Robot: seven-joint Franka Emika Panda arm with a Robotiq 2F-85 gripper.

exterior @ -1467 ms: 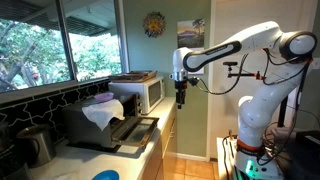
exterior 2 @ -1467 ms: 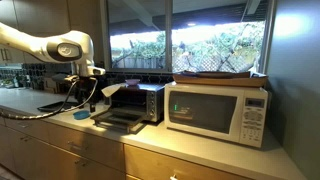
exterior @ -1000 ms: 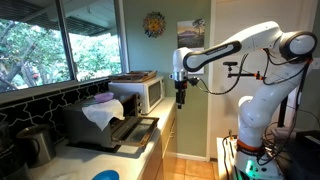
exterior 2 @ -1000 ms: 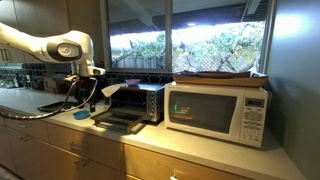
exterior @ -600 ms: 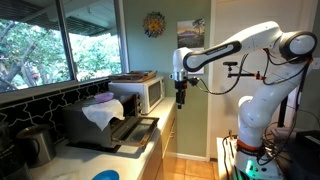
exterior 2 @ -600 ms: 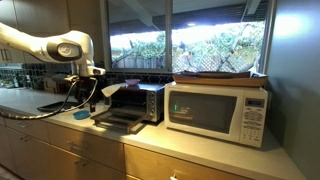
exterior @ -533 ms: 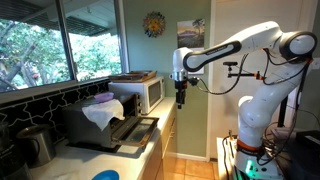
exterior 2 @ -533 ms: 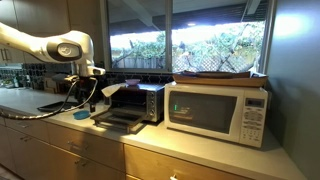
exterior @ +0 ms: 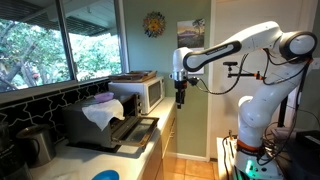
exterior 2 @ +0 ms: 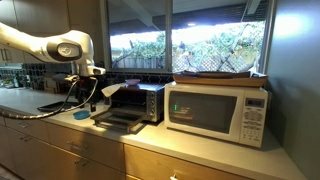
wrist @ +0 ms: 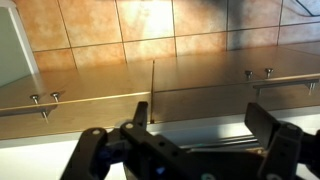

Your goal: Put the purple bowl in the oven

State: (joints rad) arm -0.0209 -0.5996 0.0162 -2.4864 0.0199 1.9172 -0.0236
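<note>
No change from earlier frames — arm static. Gripper (wrist: 180,150) released and empty, hanging in front of the oven (exterior: 100,128), apart from it. Oven door down. Purple bowl (exterior: 101,99) apparently atop oven, on white cloth (exterior: 95,115) — indistinct.

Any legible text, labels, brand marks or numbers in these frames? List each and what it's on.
No text can be read in any view.
Microwave control panel: markings too small and blurred to read.
Wall poster: print blurred, unreadable.
Oven: no legible label or brand on its front.
Wrist view: no writing visible.
</note>
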